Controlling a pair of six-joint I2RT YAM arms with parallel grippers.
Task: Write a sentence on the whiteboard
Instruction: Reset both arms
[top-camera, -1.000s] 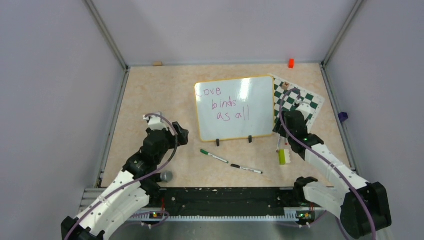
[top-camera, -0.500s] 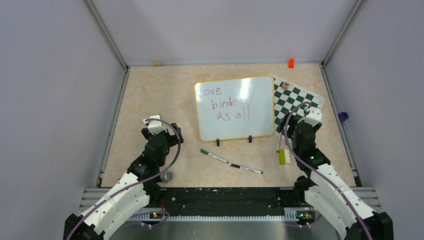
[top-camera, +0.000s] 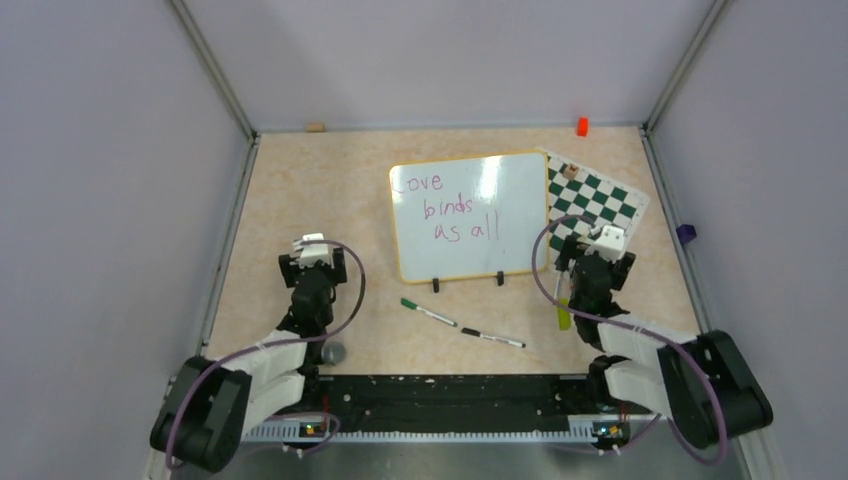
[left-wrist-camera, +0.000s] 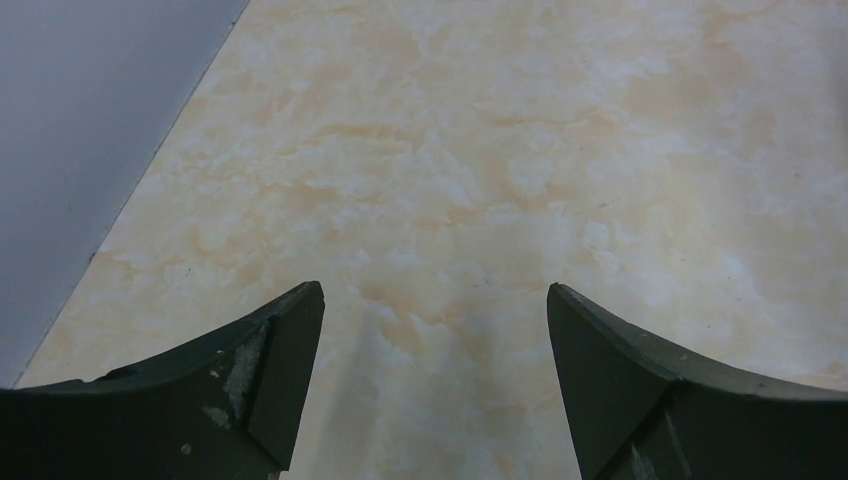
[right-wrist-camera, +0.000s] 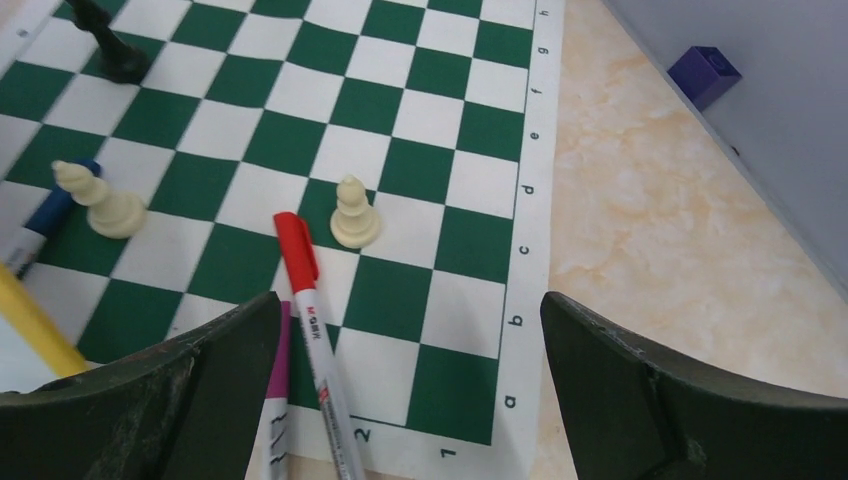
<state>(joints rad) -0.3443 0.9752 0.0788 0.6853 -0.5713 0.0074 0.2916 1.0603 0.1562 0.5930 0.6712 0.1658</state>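
The whiteboard (top-camera: 470, 215) stands on two black clip feet at the table's middle, with an orange-yellow frame. The sentence (top-camera: 455, 212) is in purple marker: "Love binds as all", on three lines. My left gripper (top-camera: 313, 262) is open and empty, left of the board, over bare tabletop in the left wrist view (left-wrist-camera: 435, 290). My right gripper (top-camera: 594, 262) is open and empty by the board's lower right corner. In the right wrist view (right-wrist-camera: 410, 297) it hangs over the chess mat's near edge, with a red-capped marker (right-wrist-camera: 305, 290) and a purple-capped marker (right-wrist-camera: 280, 395) by its left finger.
A green-capped marker (top-camera: 428, 312) and a black marker (top-camera: 492, 338) lie in front of the board. The chequered chess mat (top-camera: 592, 198) holds two pale pieces (right-wrist-camera: 354, 215) and a dark one (right-wrist-camera: 105, 45). A purple block (right-wrist-camera: 705, 72), an orange block (top-camera: 582, 126) and a grey round object (top-camera: 333, 352) lie around.
Both arms have moved a little apart. The right gripper moved off the board's right edge, nearer and lower. The board, the writing and the loose markers have not moved.
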